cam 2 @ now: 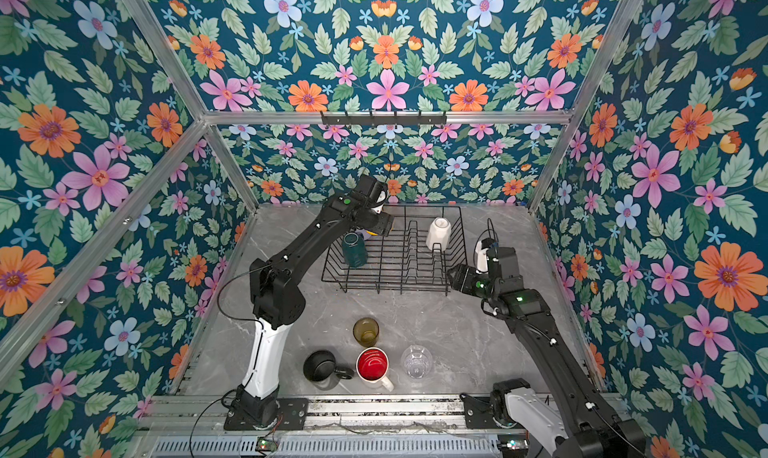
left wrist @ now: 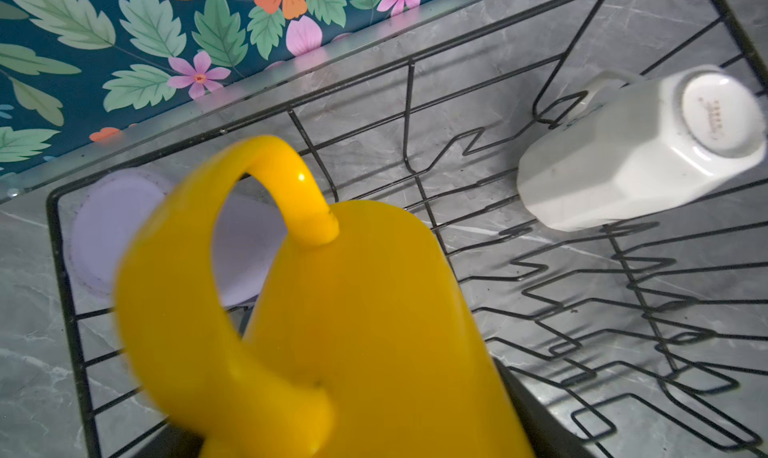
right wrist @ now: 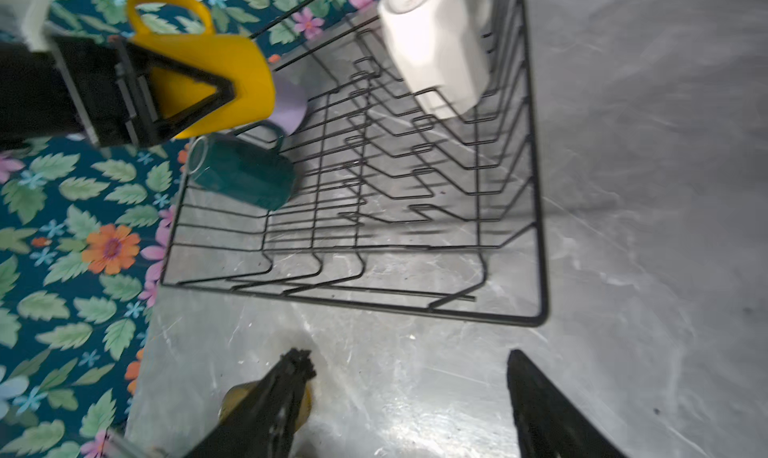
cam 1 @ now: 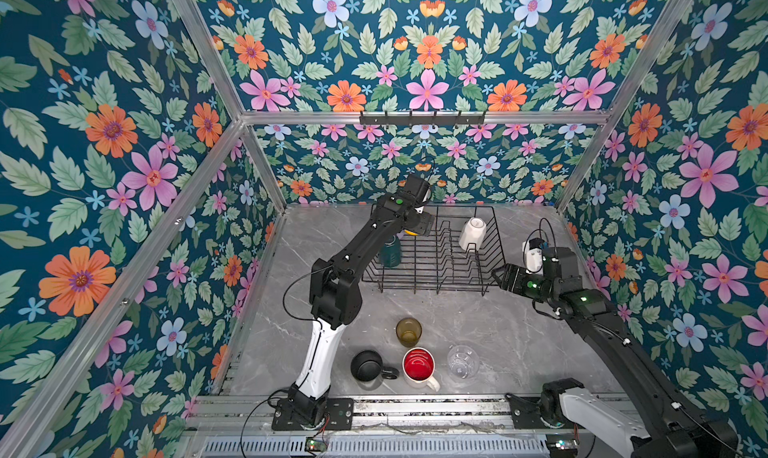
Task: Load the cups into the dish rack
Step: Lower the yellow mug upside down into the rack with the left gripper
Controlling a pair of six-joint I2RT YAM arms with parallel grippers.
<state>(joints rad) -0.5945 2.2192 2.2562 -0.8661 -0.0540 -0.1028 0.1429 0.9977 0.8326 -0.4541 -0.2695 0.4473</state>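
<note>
My left gripper [cam 1: 428, 225] is shut on the yellow mug [left wrist: 374, 331] and holds it tilted above the far left corner of the black wire dish rack [cam 1: 432, 284]. A lilac tumbler [left wrist: 112, 227] stands in that corner under the mug. A teal mug [cam 1: 390, 252] stands upside down in the rack's left part. At the rack's far right a cream-white mug [cam 1: 472, 233] rests upside down. My right gripper [cam 1: 498, 275] hangs open and empty by the rack's near right corner. On the table in front stand an amber glass [cam 1: 408, 331], a black mug [cam 1: 368, 364], a red-inside white mug [cam 1: 418, 364] and a clear glass [cam 1: 462, 361].
The flowered back wall [cam 1: 415, 173] rises right behind the rack, with a black hook rail [cam 1: 422, 117] higher up. An aluminium rail [cam 1: 415, 410] carrying both arm bases runs along the table's front edge. Bare marble table [cam 1: 519, 344] lies between the rack and the standing cups.
</note>
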